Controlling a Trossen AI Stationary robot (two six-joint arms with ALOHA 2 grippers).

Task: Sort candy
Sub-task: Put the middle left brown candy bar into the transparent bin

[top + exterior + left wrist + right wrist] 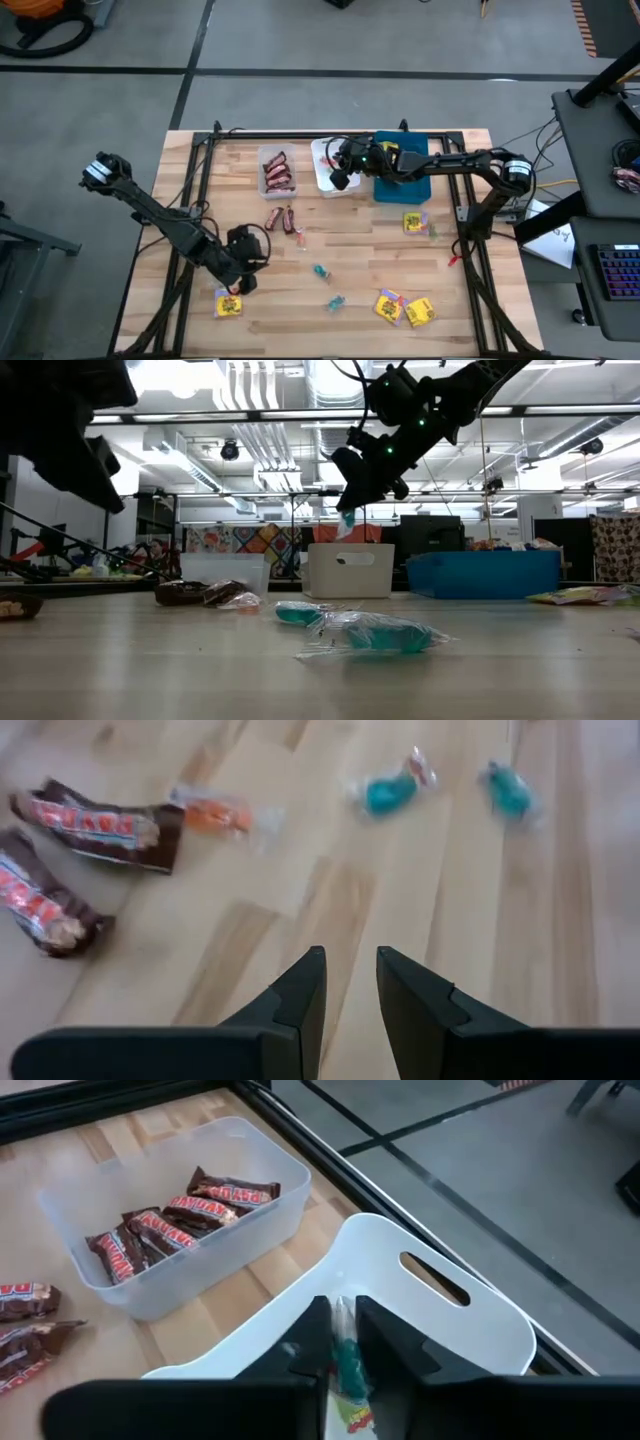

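Note:
My right gripper (340, 178) hovers over the white tray (322, 152), shut on a small teal wrapped candy (347, 1358); the candy also shows in the low view (347, 517). The clear tray (262, 158) holds several dark red-brown bars (165, 1220). Two more bars (281, 217), an orange piece (215, 816), two teal pieces (390, 792) (508, 792) and yellow packets (403, 308) (228, 305) (415, 222) lie flat on the table. My left gripper (350, 982) is near the table's front left, low, slightly open and empty, its fingers pointing toward the loose teal pieces. My right gripper pinches the teal candy between its two fingers, with the wrapper's end (343, 1312) sticking out past the tips. The fingers come from above, slanting down. The candy hangs below them (347, 520), lifted clear, above the inside of the white tray.
A blue tray (415, 186) stands right of the white one at the table's far side. A dark frame (200, 150) runs round the table's edges. Bare wood lies between the trays and the loose candy at the front.

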